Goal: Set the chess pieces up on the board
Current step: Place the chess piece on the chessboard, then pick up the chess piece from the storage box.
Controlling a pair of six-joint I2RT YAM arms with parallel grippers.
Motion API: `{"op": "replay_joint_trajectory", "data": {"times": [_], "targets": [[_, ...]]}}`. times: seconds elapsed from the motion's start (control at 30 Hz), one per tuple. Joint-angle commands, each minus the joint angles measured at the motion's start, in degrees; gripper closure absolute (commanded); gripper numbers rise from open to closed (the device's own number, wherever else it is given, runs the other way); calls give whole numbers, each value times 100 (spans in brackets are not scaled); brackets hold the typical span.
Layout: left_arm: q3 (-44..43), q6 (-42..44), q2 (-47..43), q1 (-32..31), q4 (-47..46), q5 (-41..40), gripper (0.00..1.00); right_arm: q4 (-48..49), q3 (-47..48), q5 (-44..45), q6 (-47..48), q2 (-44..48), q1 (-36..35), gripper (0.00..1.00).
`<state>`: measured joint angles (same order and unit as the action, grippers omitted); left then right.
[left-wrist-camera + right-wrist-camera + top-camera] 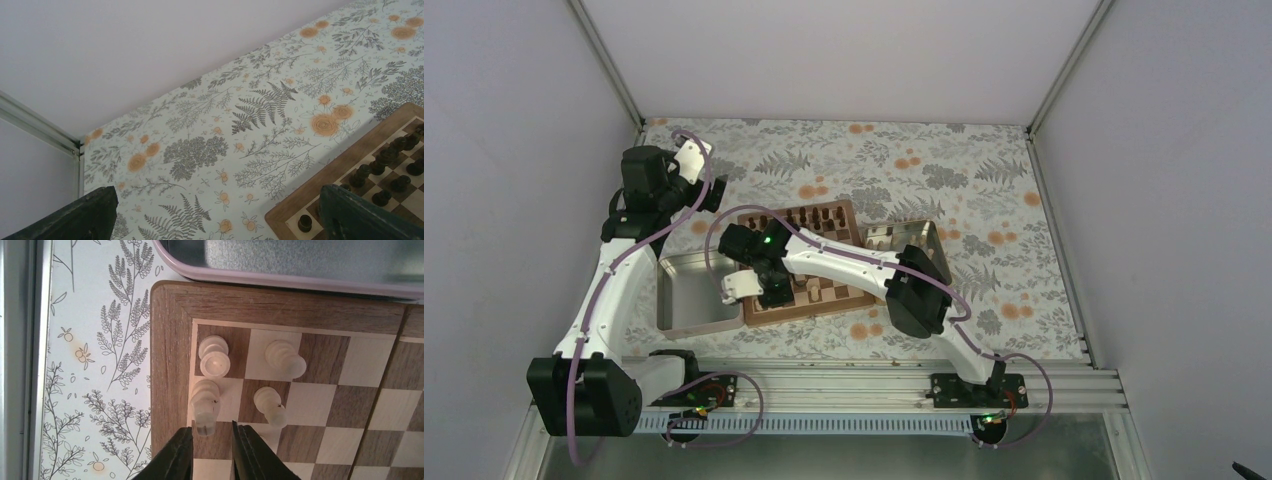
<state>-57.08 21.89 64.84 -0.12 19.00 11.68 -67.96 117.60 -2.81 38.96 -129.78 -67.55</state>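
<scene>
The board (170,340) fills the right wrist view, showing its near-left corner. Several pale chess pieces stand there in two rows: one (215,357) on the corner square, one (285,359) beside it, one (270,405) behind that, and one (204,407) on the edge column. My right gripper (212,432) is open just over this last piece, whose top sits in the gap close to the left finger. In the top view the right gripper (774,295) is over the board's (824,305) near-left part. My left gripper (218,195) is wide open and empty, above the cloth beside the board's far-left corner (320,187).
Dark brown pieces (385,157) stand in rows along the board's far side. A shiny metal tray (686,300) lies against the board's left edge, its rim (280,280) showing in the right wrist view. A second tray (909,240) lies at the board's right. Floral cloth covers the table.
</scene>
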Motion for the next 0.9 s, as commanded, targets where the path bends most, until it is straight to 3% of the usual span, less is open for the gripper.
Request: {"op": "replay_joint_trajectory", "data": {"times": [0.0, 0.23, 0.47, 0.67, 0.87], "targets": [[4, 61, -135, 21, -17, 90, 0, -1, 40, 219, 9, 307, -25, 74], [9, 57, -167, 30, -16, 80, 0, 38, -535, 502, -145, 1426, 657, 68], [-69, 58, -70, 29, 37, 154, 0, 354, -1741, 318, -56, 2580, 2797, 65], [-74, 52, -81, 26, 34, 163, 0, 653, -2473, 77, 123, 2718, 4041, 64], [-75, 52, -94, 30, 54, 176, 0, 879, -2886, -234, 283, 2437, 4437, 64]]}}
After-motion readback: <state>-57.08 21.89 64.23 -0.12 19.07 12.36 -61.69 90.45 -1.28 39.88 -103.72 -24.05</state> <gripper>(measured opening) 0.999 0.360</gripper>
